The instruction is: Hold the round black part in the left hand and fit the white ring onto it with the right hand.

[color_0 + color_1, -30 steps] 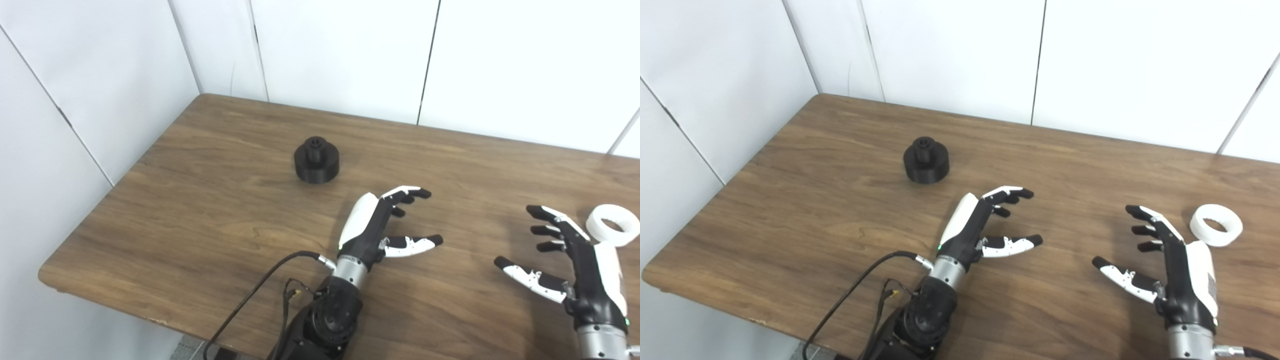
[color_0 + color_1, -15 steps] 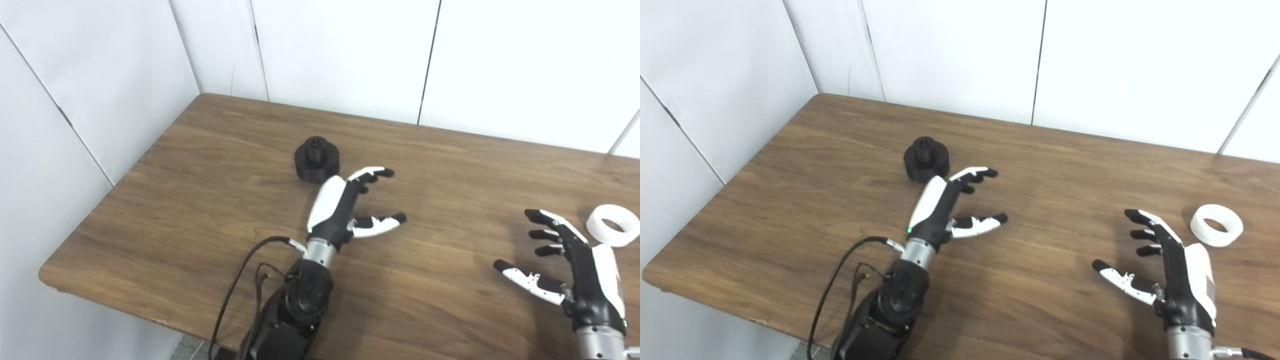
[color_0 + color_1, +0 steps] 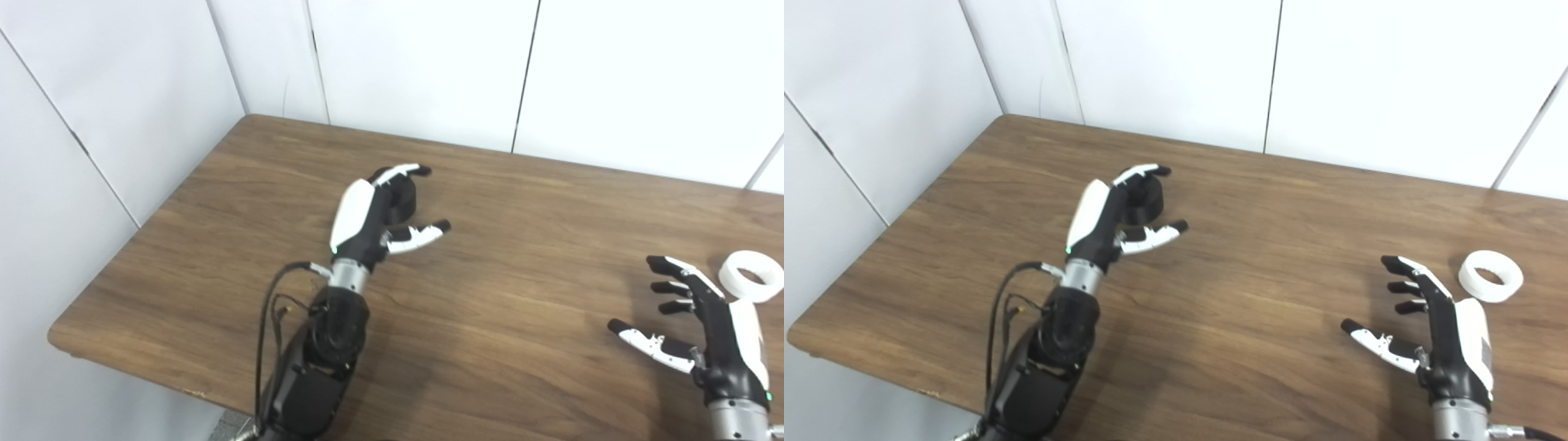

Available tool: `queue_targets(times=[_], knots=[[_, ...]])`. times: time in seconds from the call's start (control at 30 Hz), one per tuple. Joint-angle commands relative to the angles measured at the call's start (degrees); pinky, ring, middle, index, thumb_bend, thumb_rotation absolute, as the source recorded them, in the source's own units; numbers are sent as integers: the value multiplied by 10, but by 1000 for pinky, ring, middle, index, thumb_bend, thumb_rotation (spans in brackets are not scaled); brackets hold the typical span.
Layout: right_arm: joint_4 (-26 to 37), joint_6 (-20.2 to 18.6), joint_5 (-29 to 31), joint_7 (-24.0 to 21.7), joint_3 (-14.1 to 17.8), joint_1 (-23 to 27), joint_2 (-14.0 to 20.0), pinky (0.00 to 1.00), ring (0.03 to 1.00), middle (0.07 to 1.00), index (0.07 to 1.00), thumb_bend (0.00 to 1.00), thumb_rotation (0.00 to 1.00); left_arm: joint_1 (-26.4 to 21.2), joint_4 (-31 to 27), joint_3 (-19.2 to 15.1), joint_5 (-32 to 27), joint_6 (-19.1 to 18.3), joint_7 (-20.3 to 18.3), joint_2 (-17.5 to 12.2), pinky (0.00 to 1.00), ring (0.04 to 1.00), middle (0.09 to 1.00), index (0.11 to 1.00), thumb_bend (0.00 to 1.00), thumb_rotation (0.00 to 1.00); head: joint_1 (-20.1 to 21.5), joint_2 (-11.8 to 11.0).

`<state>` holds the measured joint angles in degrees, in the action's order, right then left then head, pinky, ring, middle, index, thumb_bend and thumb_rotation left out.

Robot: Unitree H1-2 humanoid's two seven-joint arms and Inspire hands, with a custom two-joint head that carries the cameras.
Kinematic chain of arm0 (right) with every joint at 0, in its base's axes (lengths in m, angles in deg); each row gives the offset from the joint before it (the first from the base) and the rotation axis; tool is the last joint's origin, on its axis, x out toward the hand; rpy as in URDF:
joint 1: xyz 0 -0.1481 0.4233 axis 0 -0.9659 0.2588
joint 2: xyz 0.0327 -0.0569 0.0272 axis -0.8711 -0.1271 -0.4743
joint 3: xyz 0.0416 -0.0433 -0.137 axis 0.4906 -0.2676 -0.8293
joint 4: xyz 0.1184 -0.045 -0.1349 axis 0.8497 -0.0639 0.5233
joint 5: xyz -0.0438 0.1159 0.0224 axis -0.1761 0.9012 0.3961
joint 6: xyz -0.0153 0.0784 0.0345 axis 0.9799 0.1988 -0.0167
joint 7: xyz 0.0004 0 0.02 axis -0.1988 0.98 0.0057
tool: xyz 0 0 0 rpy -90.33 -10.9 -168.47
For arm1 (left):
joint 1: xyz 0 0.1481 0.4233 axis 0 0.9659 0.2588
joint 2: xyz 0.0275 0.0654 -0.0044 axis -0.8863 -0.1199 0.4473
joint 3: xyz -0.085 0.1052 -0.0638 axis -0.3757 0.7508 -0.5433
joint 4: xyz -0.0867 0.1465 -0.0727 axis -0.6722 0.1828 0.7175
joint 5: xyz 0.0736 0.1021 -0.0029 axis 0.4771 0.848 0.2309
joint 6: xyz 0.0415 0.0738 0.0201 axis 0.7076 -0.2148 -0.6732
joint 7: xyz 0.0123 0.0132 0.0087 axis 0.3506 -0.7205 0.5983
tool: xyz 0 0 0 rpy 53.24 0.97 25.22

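Note:
The round black part (image 3: 404, 199) stands on the wooden table (image 3: 245, 245) toward the back left, mostly hidden behind my left hand (image 3: 373, 214). That hand is open, fingers arched over the part's top and thumb reaching out in front of it; I cannot tell whether it touches the part. The white ring (image 3: 751, 275) lies flat on the table toward the right of my view. My right hand (image 3: 1439, 324) is open just in front and to the left of the ring, apart from it, palm turned left with fingers spread.
White wall panels (image 3: 429, 61) close off the back and left of the table. The table's front edge (image 3: 153, 373) runs along the lower left. A black cable (image 3: 269, 312) loops beside the left forearm.
My left hand has moved back and to the left across the table and now covers the black part. The right hand and the ring have stayed nearly still.

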<state>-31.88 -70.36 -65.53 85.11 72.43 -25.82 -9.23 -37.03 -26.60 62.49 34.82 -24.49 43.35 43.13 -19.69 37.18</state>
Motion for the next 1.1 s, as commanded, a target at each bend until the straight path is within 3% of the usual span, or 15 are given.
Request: queue_targets(times=[0.0, 0.27, 0.43, 0.53, 0.67, 0.77, 1.07], knots=[[8, 24, 0, 9, 2, 20, 2, 554, 692, 774, 758, 737, 79, -30, -39, -12, 11, -6, 10, -15, 731, 833, 836, 752, 715, 221, -1, 1], [5, 22, 2, 8, 1, 24, 1, 564, 697, 776, 759, 731, 104, -46, -46, -43, 19, -21, 14, -45, 679, 809, 847, 755, 731, 274, -3, 0], [4, 24, 0, 9, 0, 26, 2, 558, 694, 775, 757, 732, 106, -53, -32, -45, 49, -25, 19, -72, 740, 840, 874, 761, 736, 274, -3, 0], [6, 21, -1, 7, 0, 25, 2, 560, 697, 778, 760, 728, 100, -57, -28, -38, 79, -63, -4, -88, 723, 882, 924, 786, 815, 321, -3, 0], [8, 19, 2, 7, 0, 22, 0, 564, 698, 780, 760, 730, 91, -65, -19, -23, 98, -103, -42, -111, 778, 987, 996, 845, 974, 403, -1, 2], [10, 20, 3, 8, 1, 21, -1, 563, 698, 782, 759, 732, 93, -72, -3, -10, 106, -112, -58, -126, 840, 1000, 1000, 871, 1000, 481, 0, 3], [16, 18, 0, 9, 1, 17, -2, 555, 693, 785, 761, 731, 103, -89, 33, 20, 117, -142, -99, -153, 979, 1000, 1000, 909, 1000, 536, 3, 7]])
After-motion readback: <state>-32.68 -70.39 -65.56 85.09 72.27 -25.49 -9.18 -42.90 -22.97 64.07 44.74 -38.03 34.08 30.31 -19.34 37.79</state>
